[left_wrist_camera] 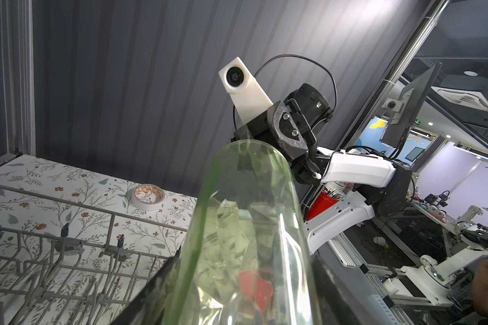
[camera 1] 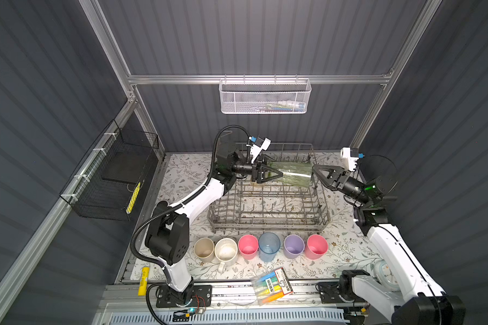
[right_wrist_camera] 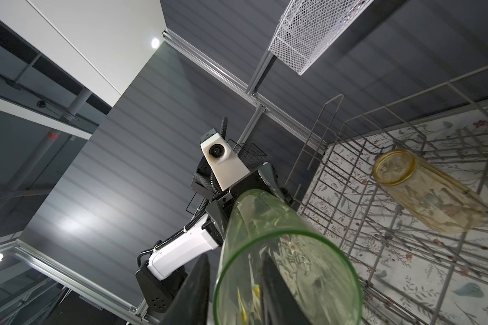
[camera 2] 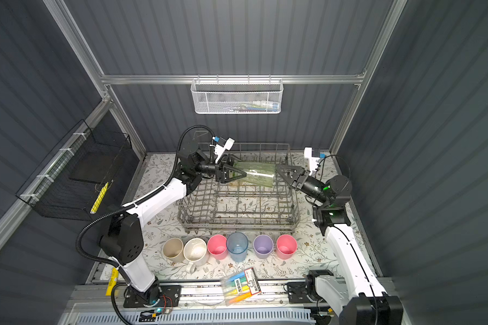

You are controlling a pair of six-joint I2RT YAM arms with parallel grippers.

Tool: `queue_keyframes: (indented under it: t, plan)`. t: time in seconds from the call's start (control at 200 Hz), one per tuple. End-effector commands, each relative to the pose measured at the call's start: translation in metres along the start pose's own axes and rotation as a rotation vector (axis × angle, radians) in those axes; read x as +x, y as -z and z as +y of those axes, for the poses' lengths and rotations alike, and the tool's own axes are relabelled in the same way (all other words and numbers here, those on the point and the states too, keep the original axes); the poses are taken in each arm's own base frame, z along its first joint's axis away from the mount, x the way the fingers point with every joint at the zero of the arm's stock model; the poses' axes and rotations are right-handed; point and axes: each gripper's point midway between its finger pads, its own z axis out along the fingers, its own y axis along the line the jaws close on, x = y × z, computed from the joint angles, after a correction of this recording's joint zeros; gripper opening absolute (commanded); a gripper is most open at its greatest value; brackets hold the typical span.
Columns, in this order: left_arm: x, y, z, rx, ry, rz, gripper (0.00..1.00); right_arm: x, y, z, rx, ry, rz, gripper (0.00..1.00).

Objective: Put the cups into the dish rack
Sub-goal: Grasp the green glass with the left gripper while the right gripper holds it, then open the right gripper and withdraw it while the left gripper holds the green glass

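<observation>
Progress: 1 of 8 judged loaded, amber glass (right_wrist_camera: 423, 191) is lain in dish rack (camera 1: 268, 222) | green glass (camera 1: 293, 173) is held level above rack, frame centre, clamped by left gripper (camera 1: 279, 174) | right gripper (camera 1: 316, 168) is set astride its rim, grip cannot be told | 6 cups (camera 1: 269, 247) are lined up lower centre, not yet loaded

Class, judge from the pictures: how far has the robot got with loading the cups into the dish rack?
Done: only the amber glass sits in the dish rack. In hand: the green glass, gripped by the left gripper above the rack, with the right gripper at its rim. Left: six cups stand before the rack, from beige tumbler to pink tumbler.
</observation>
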Motion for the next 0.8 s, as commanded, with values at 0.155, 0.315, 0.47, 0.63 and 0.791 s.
queue_keyframes:
  t: [0.155, 0.315, 0.47, 0.63, 0.791]
  plan:
    - [-0.011, 0.004, 0.004, -0.017, -0.016, -0.024, 0.09, -0.006, 0.031, -0.014, 0.209, 0.078, -0.064, 0.37]
    - [-0.012, 0.005, 0.017, -0.116, -0.020, 0.013, 0.11, -0.005, 0.056, -0.026, 0.452, 0.181, -0.099, 0.39]
    - [-0.012, 0.010, 0.044, -0.284, -0.004, 0.066, 0.11, -0.010, 0.082, -0.039, 0.658, 0.236, -0.150, 0.40]
    - [-0.009, 0.017, 0.073, -0.437, 0.030, 0.125, 0.11, -0.013, 0.105, -0.053, 0.816, 0.273, -0.181, 0.41]
    - [-0.001, 0.023, 0.101, -0.578, 0.050, 0.203, 0.13, -0.012, 0.111, -0.063, 0.866, 0.277, -0.176, 0.41]
